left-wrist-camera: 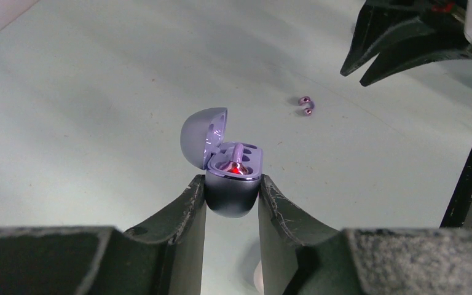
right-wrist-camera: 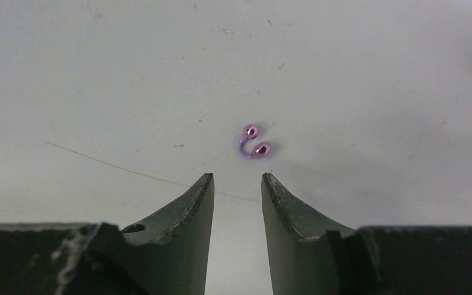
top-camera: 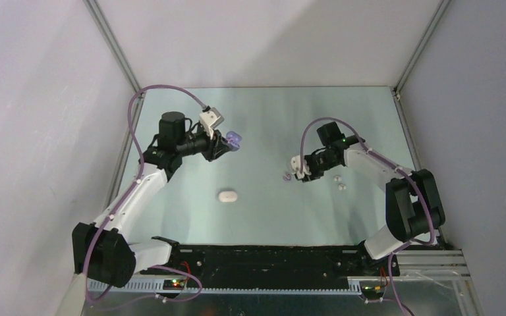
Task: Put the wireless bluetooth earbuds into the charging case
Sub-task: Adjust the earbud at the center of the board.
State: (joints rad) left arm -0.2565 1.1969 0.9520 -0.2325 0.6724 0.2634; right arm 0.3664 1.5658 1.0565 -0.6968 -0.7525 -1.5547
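My left gripper (left-wrist-camera: pixel 232 179) is shut on the lower half of a purple charging case (left-wrist-camera: pixel 233 193) and holds it above the table at the left (top-camera: pixel 234 139). The lid (left-wrist-camera: pixel 203 132) is open. One purple earbud (left-wrist-camera: pixel 236 162) sits in a slot, with a red glow on it. Another purple earbud (right-wrist-camera: pixel 253 142) lies on the table just beyond the tips of my right gripper (right-wrist-camera: pixel 236 178), which is open with nothing between its fingers. In the top view that earbud (top-camera: pixel 287 176) is just left of the right gripper (top-camera: pixel 300 172).
A closed white case (top-camera: pixel 227 195) lies on the table in front of the left arm. Two white earbuds (top-camera: pixel 337 178) (top-camera: pixel 342 187) lie right of the right gripper. White walls with metal frame rails enclose the table on three sides.
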